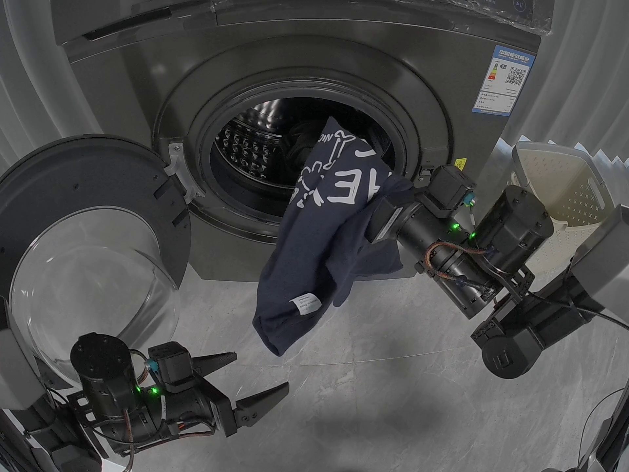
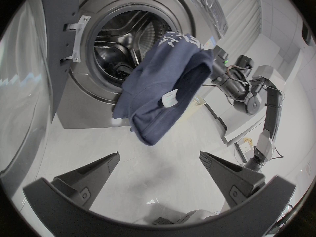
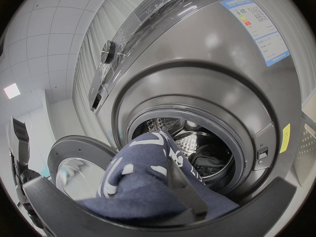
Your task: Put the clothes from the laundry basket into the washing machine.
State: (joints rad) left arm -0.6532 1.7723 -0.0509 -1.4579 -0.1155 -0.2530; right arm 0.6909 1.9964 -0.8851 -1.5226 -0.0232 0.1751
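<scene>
A navy shirt (image 1: 321,231) with white print hangs from my right gripper (image 1: 375,206), which is shut on it just in front of the washing machine's round opening (image 1: 308,158). The shirt (image 2: 161,86) droops down over the lower rim and the floor. In the right wrist view the cloth (image 3: 148,178) wraps one dark finger (image 3: 184,188). Dark clothes (image 3: 210,158) lie inside the drum. My left gripper (image 1: 252,381) hangs open low at the left, well above the floor, its two fingers (image 2: 89,178) apart with nothing between them.
The washer door (image 1: 85,244) stands swung open at the left. A white laundry basket (image 1: 563,198) sits at the right of the machine. Bare grey floor (image 1: 380,375) lies in front.
</scene>
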